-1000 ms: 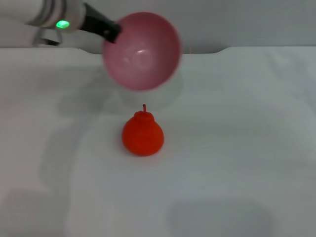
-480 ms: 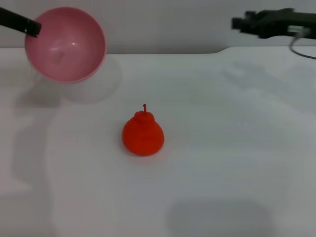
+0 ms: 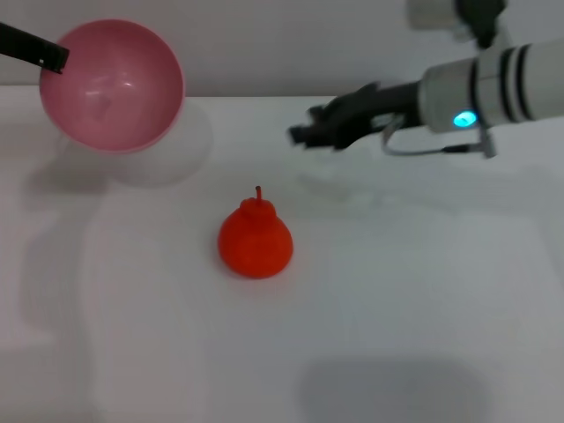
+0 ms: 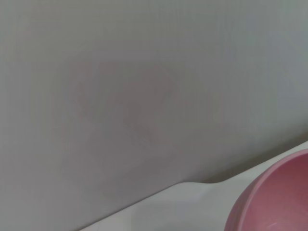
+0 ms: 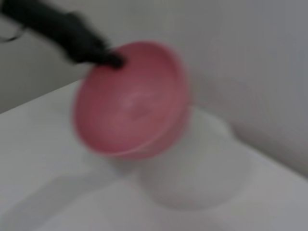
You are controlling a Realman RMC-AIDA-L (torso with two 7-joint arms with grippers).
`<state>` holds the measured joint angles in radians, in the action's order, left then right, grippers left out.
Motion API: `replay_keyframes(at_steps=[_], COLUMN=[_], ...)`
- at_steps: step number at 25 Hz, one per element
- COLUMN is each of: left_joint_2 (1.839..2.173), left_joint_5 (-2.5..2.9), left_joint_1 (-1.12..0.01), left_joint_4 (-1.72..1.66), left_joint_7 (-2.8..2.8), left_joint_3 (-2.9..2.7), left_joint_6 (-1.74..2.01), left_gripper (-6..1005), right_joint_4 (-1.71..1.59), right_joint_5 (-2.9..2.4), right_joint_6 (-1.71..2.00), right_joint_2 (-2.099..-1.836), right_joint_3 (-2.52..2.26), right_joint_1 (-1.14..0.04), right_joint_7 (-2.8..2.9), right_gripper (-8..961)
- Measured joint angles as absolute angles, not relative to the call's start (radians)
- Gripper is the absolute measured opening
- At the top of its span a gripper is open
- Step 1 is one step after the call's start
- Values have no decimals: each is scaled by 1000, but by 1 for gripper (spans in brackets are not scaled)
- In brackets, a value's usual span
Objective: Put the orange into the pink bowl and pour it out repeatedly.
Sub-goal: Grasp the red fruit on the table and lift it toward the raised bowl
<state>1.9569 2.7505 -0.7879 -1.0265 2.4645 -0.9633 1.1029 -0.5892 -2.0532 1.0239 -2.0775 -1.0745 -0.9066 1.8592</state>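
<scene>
- Orange (image 3: pixel 256 241) sits on the white table (image 3: pixel 423 291), stem up, nothing touching it. It is the landmark for everything below.
- Pink bowl (image 3: pixel 112 85) hangs in the air up and to the left of the orange, well apart, tilted so its mouth faces the head camera. Empty inside.
- Left gripper (image 3: pixel 55 56) is clamped on the bowl's rim, on the side away from the orange; only the dark fingertip end shows, the arm is out of view.
- Right gripper (image 3: pixel 304 135) hovers above the table, beyond and to the right of the orange, near but apart from it. Holds nothing. Motion blur, so I cannot tell how far its fingers are spread.
- Step in hand, my read: right arm goes for the orange, then drops it in the bowl.
- To do it well: come down from above and clear the stem. Close across the widest part of the body, not on the small knob under the stem. The rounded body can squirt out of an off-centre pinch.
- The bowl probably needs to level out mouth-up before the drop, or the fruit rolls straight out.
- Materials: orange is matte, bright red-orange, squat, with a small knob and a thin stem on top. Bowl is glossy smooth pink plastic, deep and round, with highlights on its inner wall. Table is plain matte white.
</scene>
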Motion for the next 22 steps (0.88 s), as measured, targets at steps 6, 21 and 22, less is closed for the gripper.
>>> replay_keyframes(at_steps=[6, 21, 22], left_joint_2=[1967, 1985, 1987], left_joint_5=[2751, 2750, 2750], left_joint_1=[-787, -796, -796], left_joint_4=[-1026, -1026, -1026], left_joint_7=[2465, 2465, 2465], left_joint_3=[-970, -1001, -1005], left_joint_6=[1108, 1118, 1121], left_gripper=[42, 42, 42], right_joint_4=[-570, -524, -518], right_joint_5=[-1910, -1870, -1867], right_joint_6=[1022, 986, 974], right_joint_2=[-2080, -2085, -2086], right_joint_3=[-1290, -1372, -1380], right_joint_1=[-910, -913, -914], right_joint_7=[1857, 1874, 1874], right_gripper=[561, 624, 624])
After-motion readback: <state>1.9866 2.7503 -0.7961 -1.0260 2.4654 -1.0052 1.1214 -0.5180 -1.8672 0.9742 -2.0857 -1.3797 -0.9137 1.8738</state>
